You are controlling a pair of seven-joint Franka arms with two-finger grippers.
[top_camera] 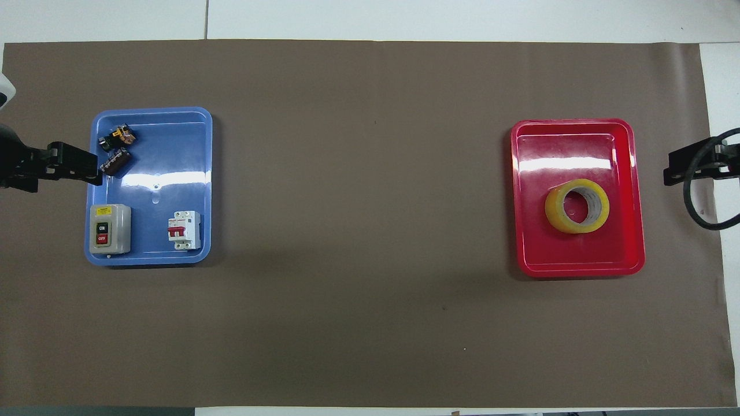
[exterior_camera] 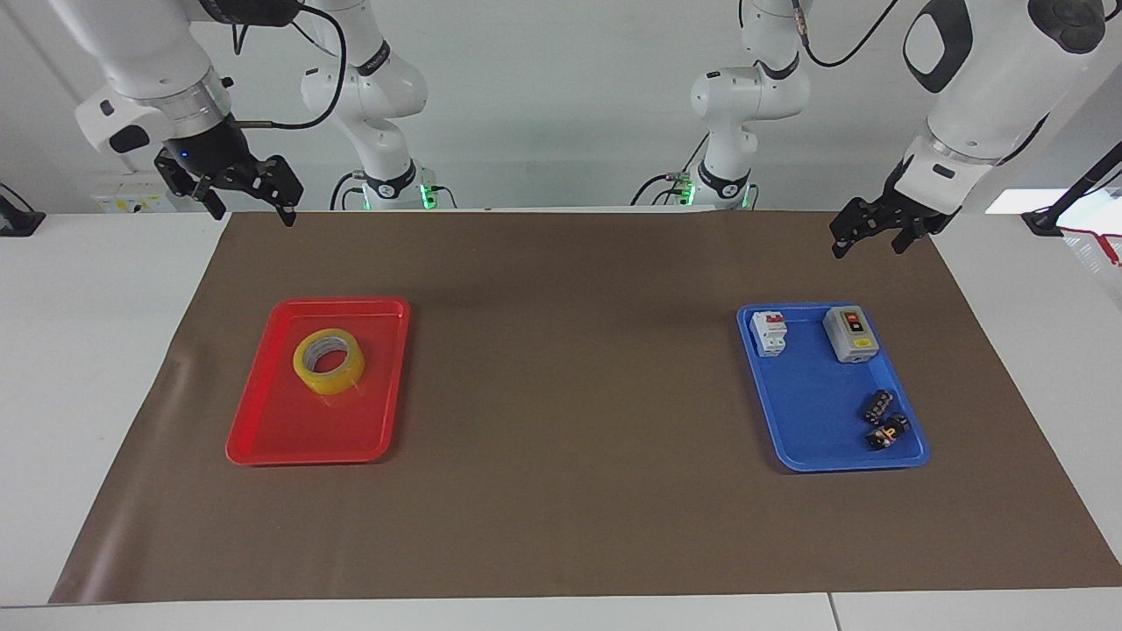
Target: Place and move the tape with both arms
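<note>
The tape (exterior_camera: pixel 329 361), a yellow roll with a pale core, lies flat in the red tray (exterior_camera: pixel 307 431) toward the right arm's end of the table. It also shows in the overhead view (top_camera: pixel 577 206), in the half of the red tray (top_camera: pixel 578 259) nearer to the robots. My right gripper (exterior_camera: pixel 252 209) hangs open and empty in the air over the mat's edge, beside the red tray and apart from the tape; in the overhead view only its tip (top_camera: pixel 681 168) shows. My left gripper (exterior_camera: pixel 866 245) hangs open and empty over the mat's edge by the blue tray (exterior_camera: pixel 815 412); it also shows in the overhead view (top_camera: pixel 81 168).
The blue tray (top_camera: pixel 165 167) holds a grey switch box (exterior_camera: pixel 850 334), a white breaker (exterior_camera: pixel 770 333) and small black parts (exterior_camera: pixel 884 421). A brown mat (exterior_camera: pixel 570 394) covers the table. Two smaller white arms with green-lit bases (exterior_camera: pixel 390 188) stand at the robots' end.
</note>
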